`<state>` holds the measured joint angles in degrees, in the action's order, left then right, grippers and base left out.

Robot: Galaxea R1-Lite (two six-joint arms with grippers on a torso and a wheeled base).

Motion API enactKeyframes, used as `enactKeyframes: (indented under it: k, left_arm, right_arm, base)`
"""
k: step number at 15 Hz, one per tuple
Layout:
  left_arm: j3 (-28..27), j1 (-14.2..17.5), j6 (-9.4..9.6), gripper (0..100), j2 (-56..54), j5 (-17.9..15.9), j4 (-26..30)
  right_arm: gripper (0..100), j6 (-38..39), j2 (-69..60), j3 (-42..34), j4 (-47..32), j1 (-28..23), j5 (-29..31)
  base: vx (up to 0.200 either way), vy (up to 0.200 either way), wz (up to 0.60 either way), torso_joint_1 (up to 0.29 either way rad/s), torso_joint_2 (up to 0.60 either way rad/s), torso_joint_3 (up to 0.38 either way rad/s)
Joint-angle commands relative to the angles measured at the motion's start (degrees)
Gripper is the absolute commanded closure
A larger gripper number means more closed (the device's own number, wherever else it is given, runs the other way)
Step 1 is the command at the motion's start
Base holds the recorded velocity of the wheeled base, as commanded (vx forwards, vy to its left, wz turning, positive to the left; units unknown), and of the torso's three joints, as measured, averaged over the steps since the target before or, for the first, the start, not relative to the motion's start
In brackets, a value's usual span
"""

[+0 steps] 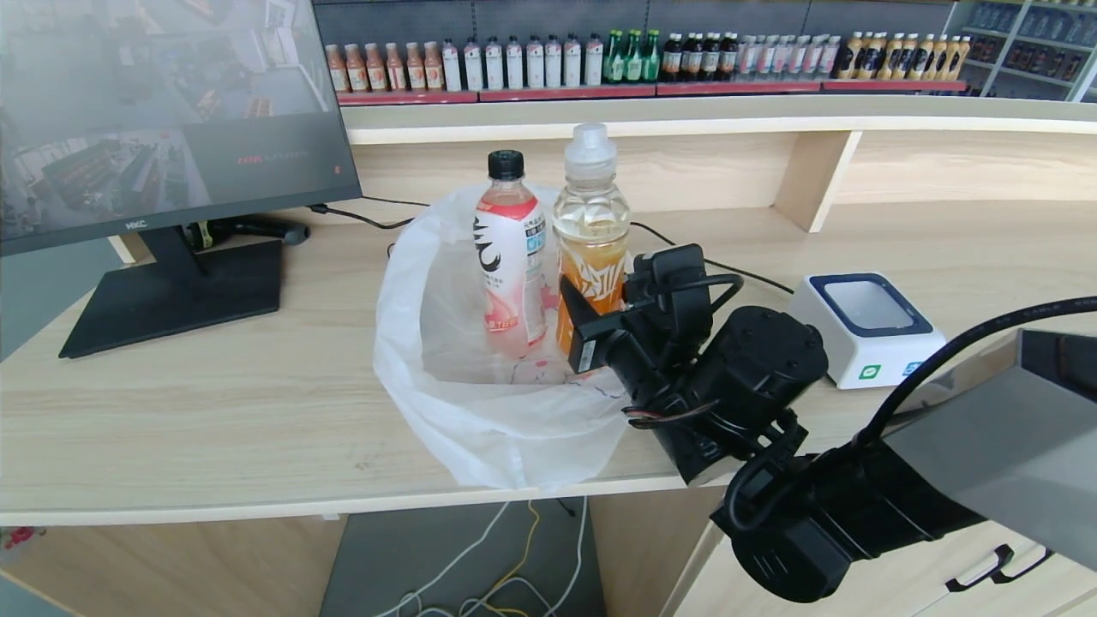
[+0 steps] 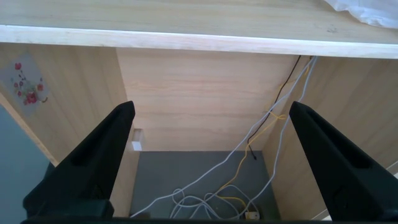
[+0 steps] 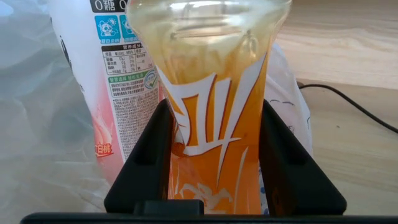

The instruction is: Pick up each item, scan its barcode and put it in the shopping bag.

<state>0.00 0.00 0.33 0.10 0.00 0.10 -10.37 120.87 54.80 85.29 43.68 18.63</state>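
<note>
A white shopping bag (image 1: 428, 343) lies open on the wooden counter. Two bottles stand upright inside it, side by side: a pink one with a black cap (image 1: 510, 257) and an orange drink bottle with a clear cap (image 1: 591, 231). My right gripper (image 1: 600, 300) comes in from the right and is shut on the orange bottle's lower half. In the right wrist view its fingers (image 3: 149, 155) press both sides of the orange bottle (image 3: 214, 124), with the pink bottle (image 3: 118, 81) and bag film (image 3: 37, 124) beside it. My left gripper (image 2: 211, 109) hangs open out in front of the counter's front edge, higher than its top, holding nothing.
A white barcode scanner box (image 1: 866, 326) sits on the counter right of the bag. A monitor (image 1: 163, 111) on a black stand occupies the left, with a handheld scanner (image 1: 248, 230) behind it. Loose cables (image 2: 249, 162) hang under the counter. A raised shelf runs along the back.
</note>
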Motion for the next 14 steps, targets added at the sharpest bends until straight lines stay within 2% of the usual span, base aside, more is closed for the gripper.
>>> enactKeyframes:
  k: [1, 6, 7, 14]
  left_arm:
    - [0.0, 0.0, 0.02, 0, -0.01, 0.0, -0.01]
    - [0.0, 0.0, 0.02, 0, -0.01, 0.0, -0.01]
    - [0.0, 0.0, 0.02, 0, -0.01, 0.0, -0.01]
    - [0.0, 0.0, 0.02, 0, -0.01, 0.0, -0.01]
  right_arm:
    - [100, 0.0, 0.24, -0.3, 0.14, 0.09, -0.08]
    - [100, 0.62, -0.2, -0.74, 0.14, 0.09, 0.01]
    - [0, 0.62, -0.28, -0.92, 0.14, 0.27, 0.01]
    - [0, 0.97, -1.95, -2.77, 0.14, 1.67, 0.88]
  base:
    - [0.0, 0.0, 0.0, 0.0, 0.0, 0.0]
    - [0.0, 0.0, 0.0, 0.0, 0.0, 0.0]
    - [0.0, 0.0, 0.0, 0.0, 0.0, 0.0]
    - [0.0, 0.0, 0.0, 0.0, 0.0, 0.0]
